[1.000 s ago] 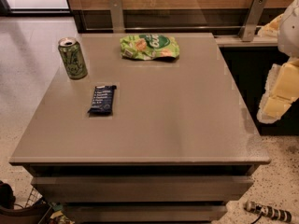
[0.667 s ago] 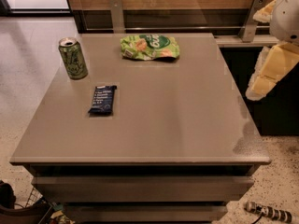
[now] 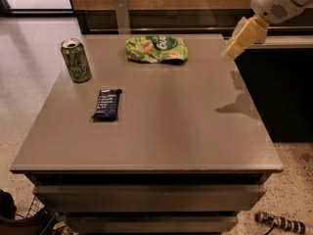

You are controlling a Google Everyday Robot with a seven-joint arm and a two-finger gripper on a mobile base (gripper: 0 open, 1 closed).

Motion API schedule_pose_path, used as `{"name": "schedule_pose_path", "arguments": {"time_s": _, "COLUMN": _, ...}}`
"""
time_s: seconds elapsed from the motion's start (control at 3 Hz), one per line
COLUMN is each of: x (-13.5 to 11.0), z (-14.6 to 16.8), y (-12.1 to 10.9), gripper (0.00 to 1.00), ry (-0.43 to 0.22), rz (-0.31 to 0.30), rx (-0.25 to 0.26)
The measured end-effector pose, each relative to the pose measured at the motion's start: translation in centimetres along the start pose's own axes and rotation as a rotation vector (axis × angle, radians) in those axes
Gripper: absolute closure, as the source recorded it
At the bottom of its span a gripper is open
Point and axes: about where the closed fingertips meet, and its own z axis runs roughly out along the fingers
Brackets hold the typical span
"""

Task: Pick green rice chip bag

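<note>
The green rice chip bag lies flat and crinkled at the far middle of the grey table, with its dark green oval logo facing up. My gripper comes in from the upper right on a white arm. It hangs above the table's far right edge, well to the right of the bag and apart from it. It holds nothing that I can see.
An upright green drink can stands at the far left. A small dark blue wrapped bar lies left of centre. A dark counter borders the table's right side, and a wood wall with a metal post runs behind.
The arm has swung left and toward the back, from beside the table's right edge to above its far right corner. The bag, can and bar have not moved.
</note>
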Motion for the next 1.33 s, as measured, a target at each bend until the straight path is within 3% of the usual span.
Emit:
{"name": "schedule_pose_path", "arguments": {"time_s": 0.33, "x": -1.8, "z": 4.9, "y": -2.0, "gripper": 0.00, "ry": -0.135, "rz": 0.022, "rx": -0.040}}
{"name": "schedule_pose_path", "arguments": {"time_s": 1.0, "x": -2.5, "z": 6.3, "y": -3.1, "gripper": 0.00, "ry": -0.098, "rz": -0.008, "rx": -0.051}}
{"name": "schedule_pose_path", "arguments": {"time_s": 1.33, "x": -3.1, "z": 10.6, "y": -4.5, "gripper": 0.00, "ry": -0.043, "rz": -0.055, "rx": -0.094}}
